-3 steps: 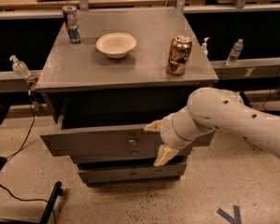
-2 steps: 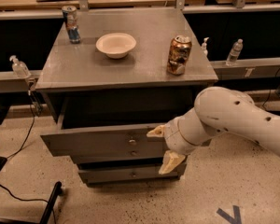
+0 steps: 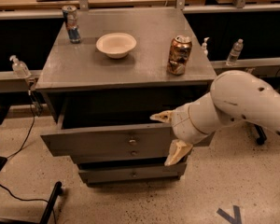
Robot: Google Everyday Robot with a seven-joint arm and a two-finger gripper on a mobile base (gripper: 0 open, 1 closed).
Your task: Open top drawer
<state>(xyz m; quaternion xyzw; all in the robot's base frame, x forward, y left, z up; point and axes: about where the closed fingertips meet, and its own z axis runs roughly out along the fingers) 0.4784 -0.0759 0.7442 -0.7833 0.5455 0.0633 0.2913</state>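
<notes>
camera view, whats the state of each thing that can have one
top drawer, pulled partly out
gripper, open, at the right part of the drawer front
bowl, upright, looks empty
brown can, upright
blue can, upright

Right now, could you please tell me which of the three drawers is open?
The top drawer: pulled out, dark interior showing; both lower drawers sit further back. The open gripper is at its front.

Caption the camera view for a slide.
Top drawer partly open, the tool spread open at its front's right end; bowl and dented can on the cabinet.
</notes>
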